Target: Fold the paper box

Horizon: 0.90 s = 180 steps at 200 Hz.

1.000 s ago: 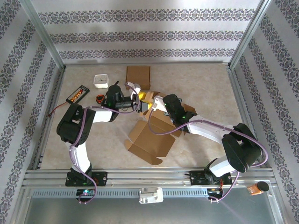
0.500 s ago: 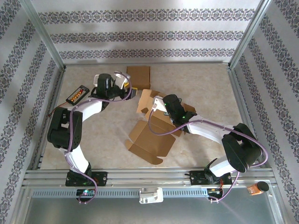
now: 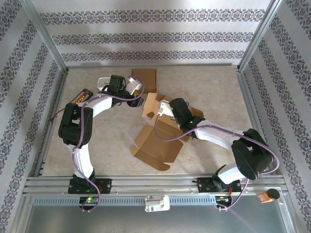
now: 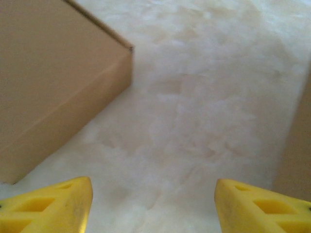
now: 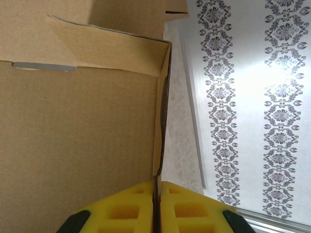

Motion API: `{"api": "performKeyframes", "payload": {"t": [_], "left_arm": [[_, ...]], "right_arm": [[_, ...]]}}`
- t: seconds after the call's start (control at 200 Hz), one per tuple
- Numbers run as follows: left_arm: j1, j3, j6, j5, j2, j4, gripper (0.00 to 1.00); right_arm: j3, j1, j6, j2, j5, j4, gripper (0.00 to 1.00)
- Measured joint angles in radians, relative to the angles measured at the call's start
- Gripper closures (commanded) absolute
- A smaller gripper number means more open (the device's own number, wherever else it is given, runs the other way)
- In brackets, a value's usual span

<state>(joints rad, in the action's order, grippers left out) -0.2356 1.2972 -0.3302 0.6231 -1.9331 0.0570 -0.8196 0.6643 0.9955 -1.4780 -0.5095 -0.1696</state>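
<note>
Top view: paper box [image 3: 156, 143] lies mostly unfolded, brown cardboard, at ctr of frame on the table [image 3: 218, 82], w/ its upper flaps reaching toward upper ctr. R gripper [image 3: 161, 110] sits at those flaps, just above ctr. R wrist view: its yellow fingers [image 5: 189, 208] at bottom ctr are pressed together on the thin edge of a box wall, so it's clamped on the paper box. L gripper [image 3: 137, 89] is left of upper ctr, just below a small closed carton [image 3: 144, 76] near the back. L wrist view: yellow fingertips [image 4: 53, 206] at bottom L & R corners, spread wide, nothing btwn them, bare table under; carton at upper left, strip of brown cardboard [image 4: 297, 145] at right edge. White tub [image 3: 102, 80] & black device [image 3: 80, 98] at frame left, beside L arm.
</note>
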Motion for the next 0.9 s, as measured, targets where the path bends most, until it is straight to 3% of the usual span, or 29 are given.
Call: {"api": "performKeyframes", "payload": {"t": [0.29, 0.65, 0.899], "left_arm": [[-0.034, 0.090, -0.073, 0.183, -0.019, 0.130, 0.44], [-0.114, 0.174, -0.153, 0.235, -0.062, 0.301, 0.46], [-0.147, 0.189, -0.168, 0.238, -0.070, 0.357, 0.46]], "right_arm": [[0.000, 0.006, 0.007, 0.000, -0.007, -0.004, 0.90], [0.001, 0.022, 0.016, 0.000, -0.019, -0.026, 0.90], [0.086, 0.069, 0.098, -0.003, -0.097, -0.188, 0.90]]}}
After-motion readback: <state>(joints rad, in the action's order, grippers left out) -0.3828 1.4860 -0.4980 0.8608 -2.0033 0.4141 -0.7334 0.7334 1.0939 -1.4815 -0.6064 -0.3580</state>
